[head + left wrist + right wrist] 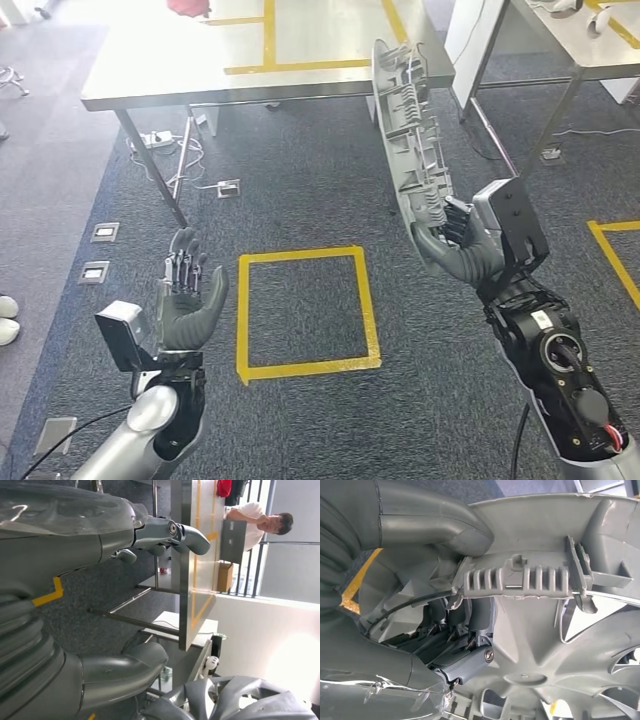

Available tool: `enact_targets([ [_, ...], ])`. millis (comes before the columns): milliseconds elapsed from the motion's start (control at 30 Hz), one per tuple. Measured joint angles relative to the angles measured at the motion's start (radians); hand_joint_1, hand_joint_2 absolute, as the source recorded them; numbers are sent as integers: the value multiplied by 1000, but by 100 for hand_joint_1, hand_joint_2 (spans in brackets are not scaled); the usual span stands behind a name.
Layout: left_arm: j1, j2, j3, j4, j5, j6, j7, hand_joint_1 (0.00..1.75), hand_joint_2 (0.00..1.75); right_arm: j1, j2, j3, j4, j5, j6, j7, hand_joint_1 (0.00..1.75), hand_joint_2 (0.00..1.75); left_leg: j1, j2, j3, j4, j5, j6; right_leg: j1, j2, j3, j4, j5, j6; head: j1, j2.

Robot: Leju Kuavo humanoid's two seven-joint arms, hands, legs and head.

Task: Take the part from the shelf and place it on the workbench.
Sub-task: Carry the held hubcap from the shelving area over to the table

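While the left hand [185, 300] waits with fingers spread, the right hand [460, 245] grasps the long grey ribbed plastic part [411, 140] near the steel table [226, 80], stiff-looking, probably light, best held by its ribs.

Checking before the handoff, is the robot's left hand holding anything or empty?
Empty. The left hand is raised palm-up with fingers apart over the carpet; the grey part is in the right hand.

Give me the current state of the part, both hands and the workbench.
Grey plastic part: held upright in the air, its upper end in front of the workbench edge.
Right hand: grips the part's lower end.
Left hand: raised, fingers apart, holding nothing.
Workbench: steel top with yellow tape lines; part not yet on it.
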Motion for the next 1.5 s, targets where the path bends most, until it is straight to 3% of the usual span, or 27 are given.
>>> enact_targets([
  [33, 2, 0, 0, 0, 0, 0, 0, 0, 175, 0, 0, 0, 0, 0, 0, 0, 175, 175, 9, 2, -23, 42, -8, -8, -3, 0, 0, 0, 0, 2, -3, 0],
  [67, 3, 0, 0, 0, 0, 0, 0, 0, 175, 1, 0, 1, 0, 0, 0, 0, 175, 175, 18, 3, -28, 45, 4, -15, -7, -1, 0, 0, -1, 5, -7, 0],
  [100, 3, 1, 0, 0, 0, 0, 0, 0, 175, 1, 0, 1, 0, 0, 0, 0, 175, 175, 25, 4, -11, 5, 34, -21, -12, 0, 1, 0, -2, 10, -11, 0],
  [167, 2, 1, 0, 0, 0, -1, 0, 0, 175, 1, 0, 1, 0, 0, 0, 0, 175, 175, 35, 5, 60, -141, 101, -32, -20, 2, 3, 1, -4, 25, -23, 0],
  [233, 0, 0, 0, 0, 0, -3, 0, 0, 175, 1, 0, 0, -1, 0, -1, 0, 175, 175, 37, 1, 104, -234, 129, -25, -19, 5, 0, 3, -7, 43, -31, 0],
  [267, 0, 0, 0, 0, 0, -5, 0, 0, 175, 3, 0, -1, -2, 0, -2, 1, 175, 175, 36, -1, 108, -244, 126, -19, -18, 6, -1, 3, -10, 42, -31, 0],
  [367, 1, -1, 0, 0, -1, -10, 0, 0, 175, 11, 0, -3, -6, 0, -5, 2, 175, 175, 34, -5, 108, -245, 127, -7, -18, 7, 4, -1, -10, 15, -16, 0],
  [400, 0, -1, 0, 0, -1, -11, 0, 0, 175, 12, 0, -3, -6, 0, -6, 2, 175, 175, 33, -6, 109, -245, 126, -3, -18, 6, 6, -5, -8, 12, -11, 0],
  [567, 0, -2, 0, 0, -1, -11, 0, 0, 175, 15, 0, -5, -10, 0, -6, 3, 175, 175, 29, -8, 108, -244, 124, 10, -19, 5, 16, -21, 0, 23, 13, 0],
  [700, 0, -1, 0, 0, -1, -11, 0, 0, 175, 17, 0, -6, -11, 0, -6, 3, 175, 175, 27, -8, 108, -243, 123, 13, -22, 5, 18, -27, 1, 55, 27, 0],
  [767, 0, -1, 0, 0, -1, -11, 0, 0, 175, 17, 0, -6, -11, 0, -6, 3, 175, 175, 27, -8, 108, -243, 123, 13, -22, 5, 18, -28, 1, 64, 29, 0],
  [1500, 1, -1, 0, 0, -2, -12, 16, 0, 175, 26, 0, -7, -15, 4, -11, 13, 175, 175, 28, -6, 113, -249, 124, 11, -18, 5, 17, -24, -2, 66, 31, 0],
])
